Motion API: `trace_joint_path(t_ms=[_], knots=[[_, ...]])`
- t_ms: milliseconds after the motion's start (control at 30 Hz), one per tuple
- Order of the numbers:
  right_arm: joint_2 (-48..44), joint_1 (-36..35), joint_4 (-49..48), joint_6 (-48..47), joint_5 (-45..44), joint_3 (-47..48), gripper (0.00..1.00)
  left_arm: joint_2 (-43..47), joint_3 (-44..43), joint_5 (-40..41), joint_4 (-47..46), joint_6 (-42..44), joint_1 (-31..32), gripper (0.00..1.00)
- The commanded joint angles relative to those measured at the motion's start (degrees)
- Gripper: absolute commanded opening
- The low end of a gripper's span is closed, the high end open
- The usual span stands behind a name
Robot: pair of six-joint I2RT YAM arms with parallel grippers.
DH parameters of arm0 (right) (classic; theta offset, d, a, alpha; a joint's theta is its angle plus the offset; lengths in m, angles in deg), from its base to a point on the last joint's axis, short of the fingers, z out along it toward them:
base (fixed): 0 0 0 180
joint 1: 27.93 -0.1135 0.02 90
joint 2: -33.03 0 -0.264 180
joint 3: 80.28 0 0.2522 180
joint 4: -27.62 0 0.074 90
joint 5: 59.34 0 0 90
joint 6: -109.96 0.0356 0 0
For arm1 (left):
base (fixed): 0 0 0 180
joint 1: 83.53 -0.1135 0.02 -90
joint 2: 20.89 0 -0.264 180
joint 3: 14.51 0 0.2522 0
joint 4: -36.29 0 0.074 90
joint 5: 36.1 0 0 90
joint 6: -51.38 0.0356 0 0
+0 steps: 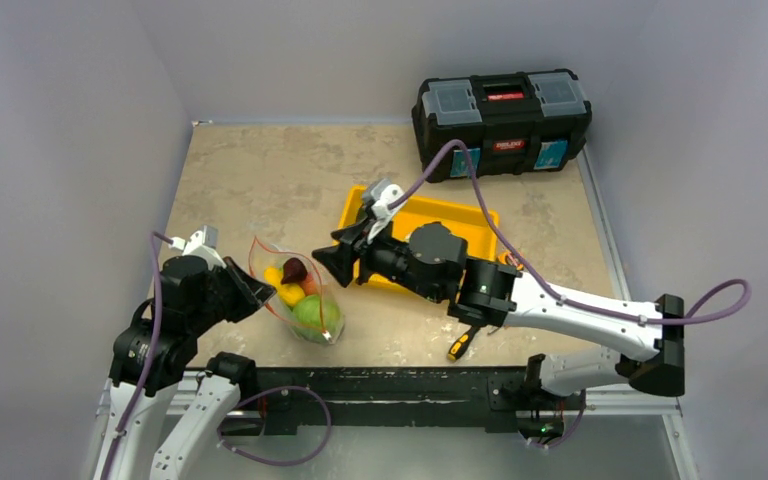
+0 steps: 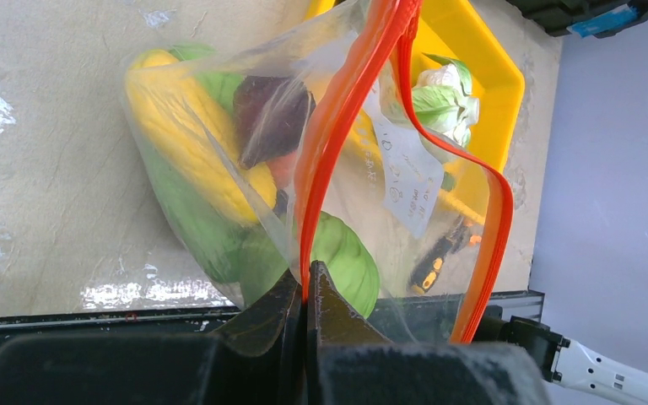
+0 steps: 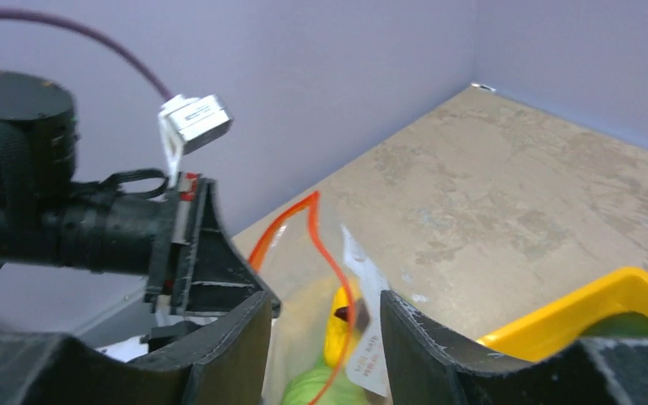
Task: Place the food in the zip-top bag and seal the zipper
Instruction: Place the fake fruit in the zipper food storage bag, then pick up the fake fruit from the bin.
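Note:
The clear zip-top bag [image 1: 298,298] stands on the table with its mouth open. Inside it are yellow, purple, red and green food pieces, among them a green cabbage [image 2: 348,261] and a purple eggplant [image 2: 270,114]. My left gripper [image 2: 306,285] is shut on the near lip of the orange zipper [image 2: 346,110]; it also shows in the top view [image 1: 258,297]. My right gripper [image 3: 325,325] is open and empty, in the air to the right of the bag, clear of the zipper. A white-green cauliflower [image 2: 445,91] shows through the bag, in the tray.
The yellow tray [image 1: 438,212] lies behind the bag, partly under my right arm. A black toolbox [image 1: 501,120] stands at the back right. A yellow-handled tool [image 1: 458,345] lies near the front edge. Grey walls enclose the table.

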Motion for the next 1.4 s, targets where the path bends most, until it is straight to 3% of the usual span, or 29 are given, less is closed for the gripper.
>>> trace_joint_path(t_ms=[0, 133, 367, 567, 867, 1367], knots=[[-4.21, 6.71, -7.44, 8.06, -2.84, -5.92, 0.49, -0.55, -1.82, -1.27, -2.51, 0.42, 0.11, 0.0], [-2.47, 14.91, -6.04, 13.78, -1.11, -9.04, 0.49, -0.51, -1.92, -1.36, -2.47, 0.42, 0.11, 0.0], [6.5, 20.88, -0.63, 17.77, -4.03, -8.75, 0.48, -0.04, -1.81, -1.3, -1.94, 0.67, 0.11, 0.0], [14.71, 21.36, 3.53, 17.59, -7.71, -5.35, 0.51, 0.41, -1.74, -1.0, -1.53, 0.86, 0.11, 0.0], [25.42, 21.55, 3.59, 15.89, -8.29, 0.42, 0.66, 0.16, -1.82, -1.26, -1.68, 0.84, 0.11, 0.0], [39.02, 23.31, 5.67, 11.03, -14.12, 11.04, 0.66, -0.29, -1.7, -0.84, -1.63, 1.22, 0.11, 0.0]])
